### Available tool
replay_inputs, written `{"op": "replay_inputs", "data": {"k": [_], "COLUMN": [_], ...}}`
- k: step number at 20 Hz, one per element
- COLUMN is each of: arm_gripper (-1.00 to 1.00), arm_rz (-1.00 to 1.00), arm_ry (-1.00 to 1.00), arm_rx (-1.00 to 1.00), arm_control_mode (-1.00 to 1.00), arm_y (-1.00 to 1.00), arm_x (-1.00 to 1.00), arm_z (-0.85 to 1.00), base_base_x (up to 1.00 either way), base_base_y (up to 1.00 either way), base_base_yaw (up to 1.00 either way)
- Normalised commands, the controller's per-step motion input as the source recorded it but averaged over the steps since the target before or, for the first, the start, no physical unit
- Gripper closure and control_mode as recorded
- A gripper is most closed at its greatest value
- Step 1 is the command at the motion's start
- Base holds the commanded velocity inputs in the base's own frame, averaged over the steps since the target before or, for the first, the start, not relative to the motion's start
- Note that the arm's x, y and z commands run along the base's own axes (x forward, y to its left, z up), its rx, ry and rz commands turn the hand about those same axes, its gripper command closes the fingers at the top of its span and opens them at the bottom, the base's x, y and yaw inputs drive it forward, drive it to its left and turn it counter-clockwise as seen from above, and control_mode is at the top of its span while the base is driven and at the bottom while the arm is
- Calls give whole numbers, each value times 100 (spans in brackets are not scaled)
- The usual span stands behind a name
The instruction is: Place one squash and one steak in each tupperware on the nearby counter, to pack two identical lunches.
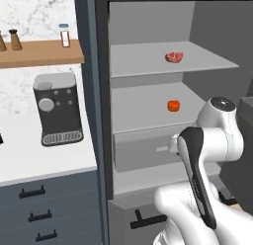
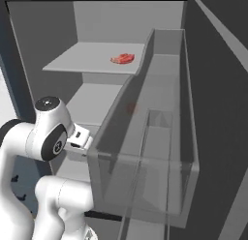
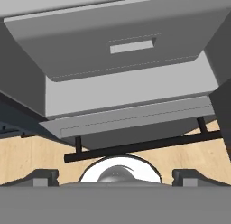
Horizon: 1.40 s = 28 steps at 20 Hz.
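One steak [image 1: 174,57] [image 2: 122,58], pinkish-red, lies on the upper shelf of the open fridge. One round orange-red squash [image 1: 173,105] sits on the shelf below it, and shows as a faint red blot [image 2: 131,107] through the door bin. My gripper [image 3: 116,177] is open with nothing between its fingertips. It points low at the fridge's bottom drawers, well under both foods. The white counter [image 1: 29,165] lies left of the fridge. The tupperware is out of view.
A dark coffee machine [image 1: 57,108] stands on the counter under a wooden shelf [image 1: 39,52] with small bottles. The fridge door with its clear bin [image 2: 160,137] stands open on the right. Before the hand are a grey drawer [image 3: 131,47] and a black bar handle [image 3: 144,144] above wooden floor.
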Motion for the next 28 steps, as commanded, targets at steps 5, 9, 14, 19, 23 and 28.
{"op": "replay_inputs", "data": {"k": [5,9,14,19,23,28], "arm_gripper": [-100,-100,-100,-100,-100,-100], "arm_rz": [0,0,0,0,0,-1], "arm_ry": [0,0,0,-2,-34,-44], "arm_rx": [0,0,0,0,0,0], "arm_control_mode": [100,100,100,-100,-100,-100], "arm_y": [0,0,0,0,0,1], "arm_x": [0,0,0,-1,-8,0], "arm_z": [0,0,0,0,34,87], "base_base_x": [22,0,0,0,0,0], "base_base_y": [-7,0,0,0,0,0], "base_base_yaw": [-10,0,0,0,0,0]}}
